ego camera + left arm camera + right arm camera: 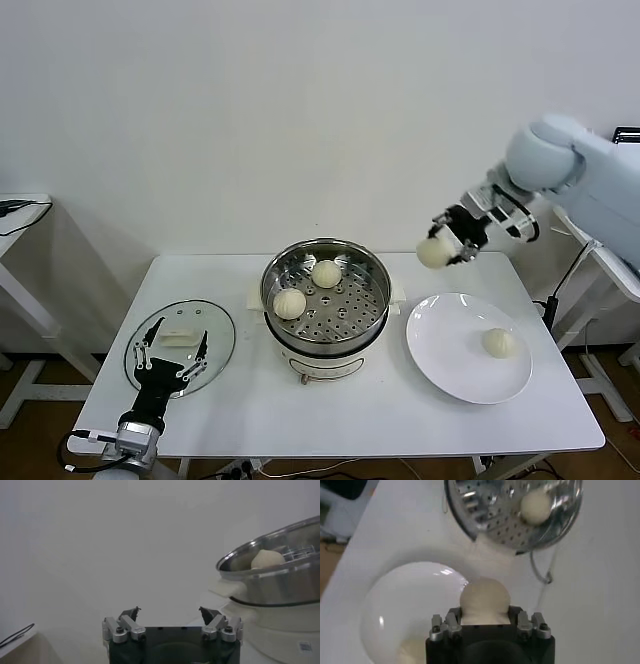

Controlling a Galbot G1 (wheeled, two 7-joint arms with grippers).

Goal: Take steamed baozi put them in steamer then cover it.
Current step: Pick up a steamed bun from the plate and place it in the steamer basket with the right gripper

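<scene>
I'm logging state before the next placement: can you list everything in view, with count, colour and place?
steamed baozi: four, cream-white; two on the perforated tray in the steamer, one on the plate, one held in the air between steamer and plate.
steamer: one, shiny steel on a white base, table centre, uncovered.
cover: one, clear glass with a white handle, flat on the table at the robot's left of the steamer.
plate: one, white, at the robot's right of the steamer.
table: one, white.
left end effector: open, empty, over the cover.
right end effector: shut on the raised baozi, above the table.
</scene>
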